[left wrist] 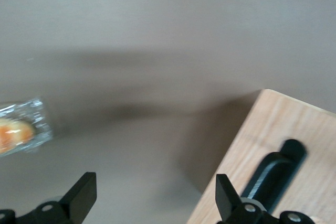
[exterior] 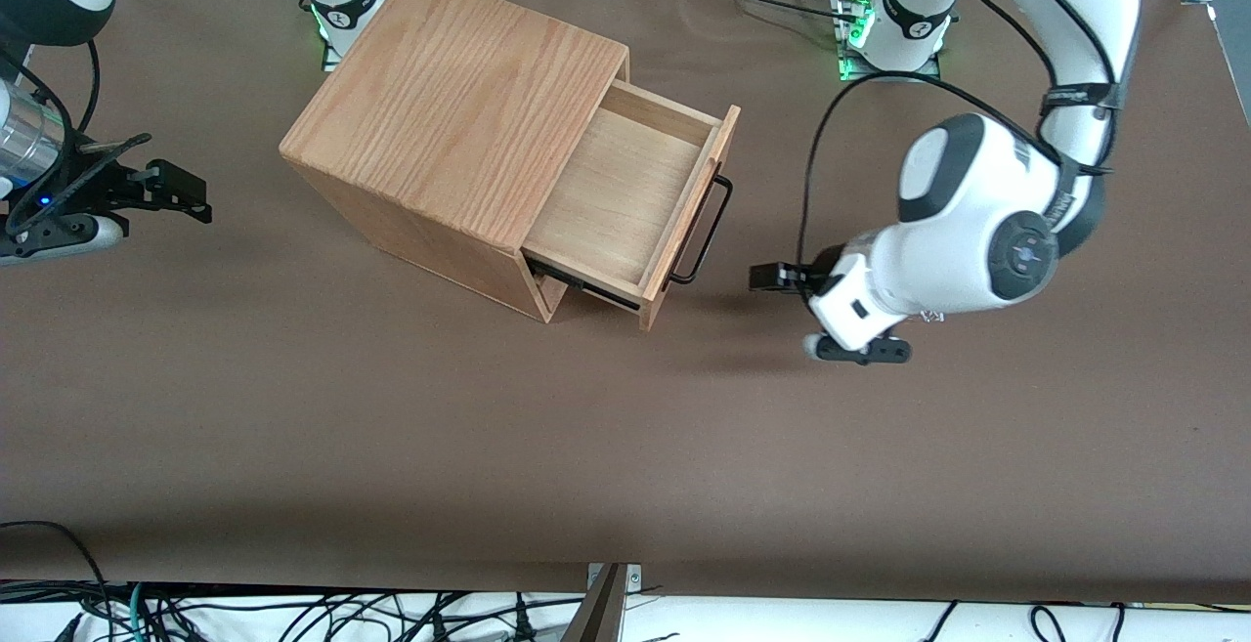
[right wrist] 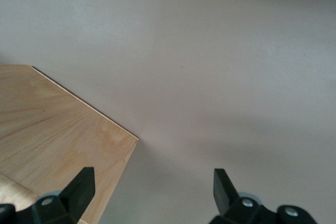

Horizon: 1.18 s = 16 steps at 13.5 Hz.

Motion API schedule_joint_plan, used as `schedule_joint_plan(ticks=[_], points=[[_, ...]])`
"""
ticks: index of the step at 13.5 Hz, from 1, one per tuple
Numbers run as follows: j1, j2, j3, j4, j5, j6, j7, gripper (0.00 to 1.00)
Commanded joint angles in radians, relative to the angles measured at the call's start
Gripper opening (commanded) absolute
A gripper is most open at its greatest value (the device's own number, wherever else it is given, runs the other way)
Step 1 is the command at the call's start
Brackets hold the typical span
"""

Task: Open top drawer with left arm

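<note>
I see the top drawer (exterior: pixel 625 194) at frame centre, pulled well out of the wooden box (exterior: pixel 454 105); it looks light and stiff, best taken by its rigid black wire handle (exterior: pixel 706 230). My left arm's gripper (exterior: pixel 782 277), centre-right and apart from the handle, is spread and empty. The drawer's front face is visible.

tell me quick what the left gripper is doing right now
Left gripper: open, holding nothing, apart from the top drawer's handle.
</note>
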Motion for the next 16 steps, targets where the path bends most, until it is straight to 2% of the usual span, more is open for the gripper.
schedule_joint_plan(ticks=[1, 2, 4, 8, 10, 12, 16], points=[[0.031, -0.032, -0.006, 0.005, 0.049, -0.06, 0.013, 1.0], [0.046, -0.034, -0.006, 0.004, 0.101, -0.06, 0.016, 1.0], [0.085, -0.032, -0.006, -0.005, 0.155, -0.06, 0.033, 1.0], [0.169, -0.049, 0.008, -0.022, 0.172, -0.06, 0.211, 1.0], [0.213, -0.156, 0.046, -0.14, 0.179, -0.014, 0.349, 1.0], [0.205, -0.305, 0.127, -0.304, 0.177, 0.078, 0.403, 1.0], [0.2, -0.48, 0.19, -0.375, 0.182, 0.082, 0.465, 1.0]])
